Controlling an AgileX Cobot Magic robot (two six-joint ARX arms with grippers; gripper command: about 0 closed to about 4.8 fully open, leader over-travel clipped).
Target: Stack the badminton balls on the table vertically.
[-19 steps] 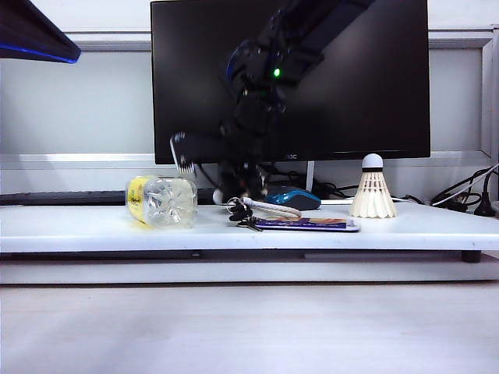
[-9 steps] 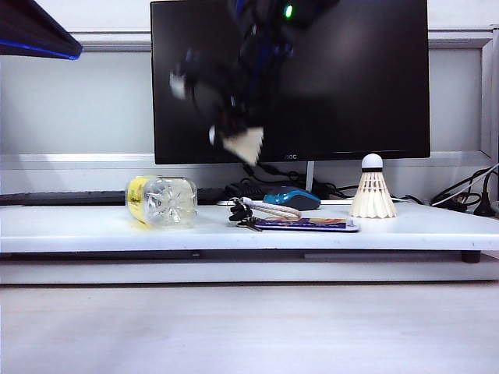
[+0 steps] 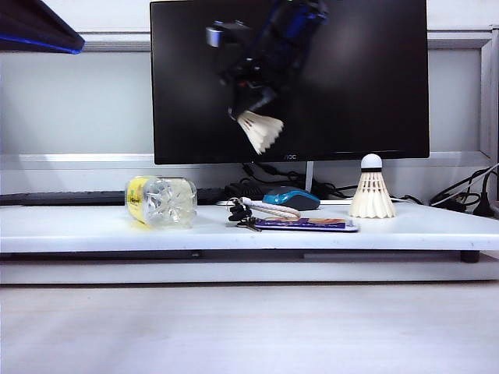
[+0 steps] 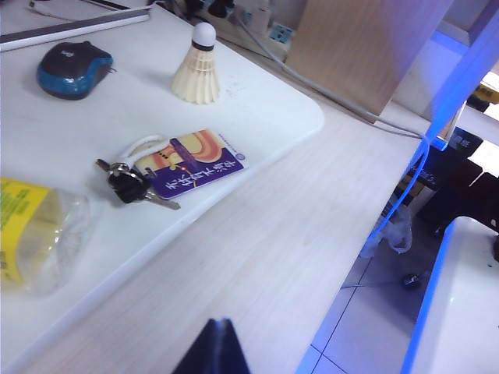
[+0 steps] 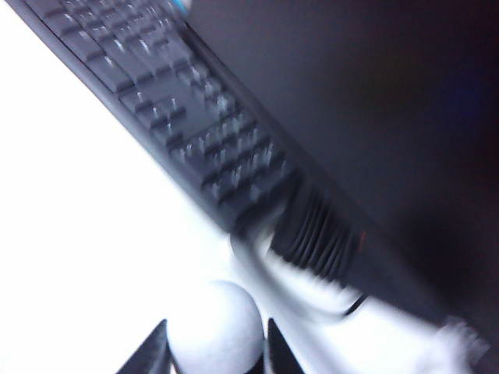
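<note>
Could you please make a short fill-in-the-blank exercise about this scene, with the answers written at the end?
1. The right end effector holds one badminton ball in front of the black ____.
2. The other badminton ball stands upright on the table with its cork tip pointing ____.
3. The clear bottle with the yellow label lies on its ____.

Answers: monitor; up; side

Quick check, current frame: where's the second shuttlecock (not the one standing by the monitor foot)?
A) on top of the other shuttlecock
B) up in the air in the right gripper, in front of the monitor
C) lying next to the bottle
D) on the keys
B: the second shuttlecock hangs in front of the black monitor with the right gripper shut on its cork tip, well above the table; the other shuttlecock stands alone.
</note>
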